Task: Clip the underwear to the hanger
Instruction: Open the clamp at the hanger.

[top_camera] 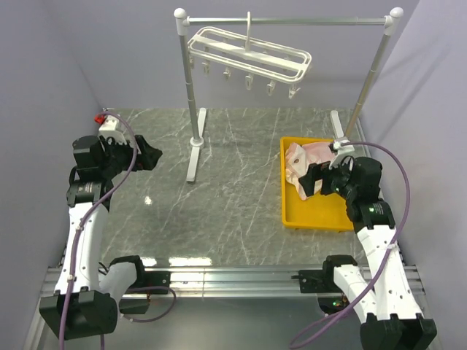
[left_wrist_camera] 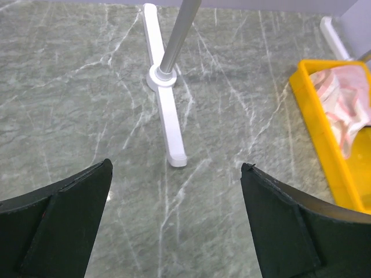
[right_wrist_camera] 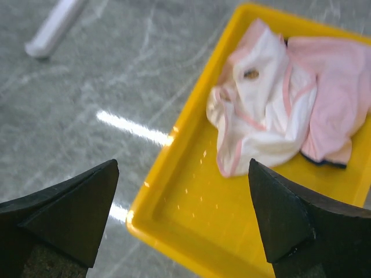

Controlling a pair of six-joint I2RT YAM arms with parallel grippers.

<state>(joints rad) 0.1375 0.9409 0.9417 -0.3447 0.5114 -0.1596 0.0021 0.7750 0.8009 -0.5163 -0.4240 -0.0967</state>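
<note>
The underwear point(top_camera: 308, 157) lies heaped in a tray point(top_camera: 321, 213) on the table's point(top_camera: 233, 211) right side, and the hanger point(top_camera: 248, 52) hangs from the rail stand point(top_camera: 191, 95) standing farther back.

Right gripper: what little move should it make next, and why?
Probably lower the right gripper onto the underwear in the tray. Its jaws are open and empty well above the tray, and nothing hangs from the hanger yet.
</note>
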